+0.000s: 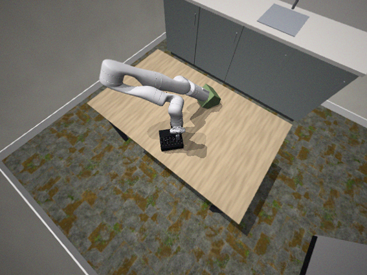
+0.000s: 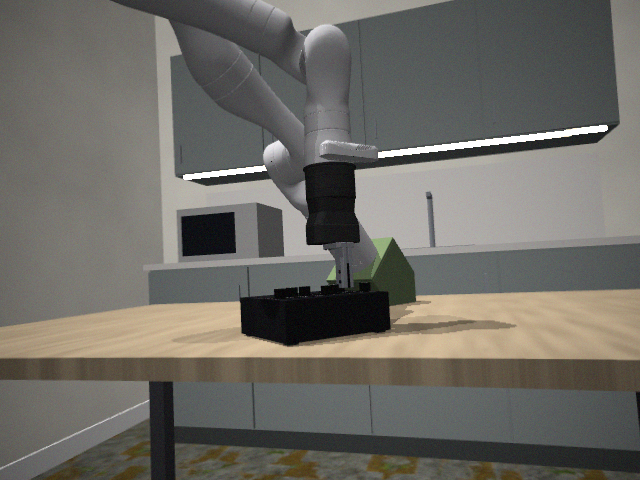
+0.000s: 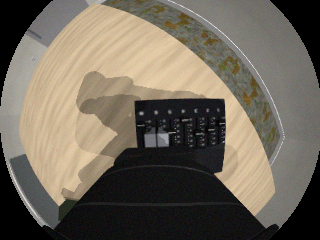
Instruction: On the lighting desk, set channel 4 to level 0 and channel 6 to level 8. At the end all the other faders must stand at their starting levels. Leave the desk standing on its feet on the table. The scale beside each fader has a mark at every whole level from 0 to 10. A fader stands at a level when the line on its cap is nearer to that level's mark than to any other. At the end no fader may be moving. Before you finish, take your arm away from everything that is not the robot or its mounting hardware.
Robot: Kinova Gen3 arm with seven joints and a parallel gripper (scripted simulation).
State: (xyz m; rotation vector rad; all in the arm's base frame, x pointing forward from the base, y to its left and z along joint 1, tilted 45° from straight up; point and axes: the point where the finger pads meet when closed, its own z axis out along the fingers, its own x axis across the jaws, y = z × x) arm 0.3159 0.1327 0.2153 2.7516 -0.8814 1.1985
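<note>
The black lighting desk (image 1: 170,140) stands on its feet on the wooden table, near the left front edge. It also shows in the side view (image 2: 315,314) and in the wrist view (image 3: 180,132), with several faders and dark caps on top. My gripper (image 2: 344,281) points straight down with its fingers shut together, the tips reaching down among the fader caps toward the desk's right part. In the wrist view the shut fingertips (image 3: 156,139) cover the desk's near left faders. I cannot tell which channel they touch, nor read the fader levels.
A green house-shaped block (image 1: 210,97) holds the arm's base at the table's back. A grey counter with sink (image 1: 282,19) stands behind the table, and a microwave (image 2: 229,231) sits on it. The table's front edge lies close to the desk.
</note>
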